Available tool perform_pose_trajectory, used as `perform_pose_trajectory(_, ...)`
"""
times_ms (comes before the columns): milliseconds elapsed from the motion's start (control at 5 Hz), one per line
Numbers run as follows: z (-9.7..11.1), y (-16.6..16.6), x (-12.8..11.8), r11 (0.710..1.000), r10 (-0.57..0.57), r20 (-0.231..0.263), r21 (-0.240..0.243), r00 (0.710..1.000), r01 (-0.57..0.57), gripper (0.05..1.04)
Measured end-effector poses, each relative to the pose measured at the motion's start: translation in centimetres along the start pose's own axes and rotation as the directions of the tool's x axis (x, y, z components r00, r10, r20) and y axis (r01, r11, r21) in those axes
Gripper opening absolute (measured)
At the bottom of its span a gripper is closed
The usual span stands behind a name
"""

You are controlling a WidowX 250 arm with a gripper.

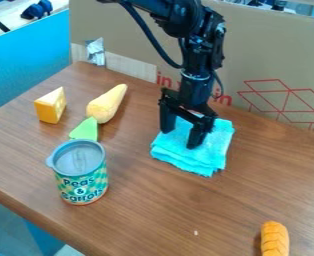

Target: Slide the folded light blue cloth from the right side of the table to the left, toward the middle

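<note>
Covering most of the view: a brown wooden table (146,215), its grain showing well.
Behind the table: brown cardboard (133,30) with red lines, and at the left of the view a blue panel (26,60).
Black gripper (180,139): it hangs down from the top edge, over the cloth; its two fingers are spread apart, one at the left part of the cloth and one over the middle.
Grip: nothing is seen pinched; whether the fingertips touch the fabric, I cannot tell.
Light blue cloth (203,156): folded in layers and lying flat, directly below the gripper, reaching out to the right and to the front of it.
Cloth direction: almost as wide as long, so the long axis is not clear; the front edge slants from the left down to the right.
Can (83,175): upright, to the left and in front of the cloth, well apart from it.
Yellow toy (105,107): lying left of the gripper, narrow end to upper right.
Cheese wedge (49,109): farther left, yellow with pale top.
Orange toy (275,240): at the lower right, with ridges.
Green piece (86,130): just behind the can.
Silver foil (96,52): at the cardboard.
</note>
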State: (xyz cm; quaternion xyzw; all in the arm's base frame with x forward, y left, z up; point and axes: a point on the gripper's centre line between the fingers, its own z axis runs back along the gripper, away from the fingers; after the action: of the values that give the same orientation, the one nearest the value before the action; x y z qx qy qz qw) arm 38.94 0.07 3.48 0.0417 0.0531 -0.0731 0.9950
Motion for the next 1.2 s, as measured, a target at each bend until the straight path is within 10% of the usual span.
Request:
perform_pose_trajectory(600,0.2,1.8,-0.9,1.000,0.003,0.004,-0.006,1.000,-0.003,1.001)
perform_pose_trajectory(1000,6.0,0.7,-1.3,0.999,-0.021,0.255,-0.040,0.967,0.033,1.001)
perform_pose_trajectory(1200,7.8,-0.6,-2.2,0.997,-0.071,0.290,-0.009,0.954,0.077,1.001)
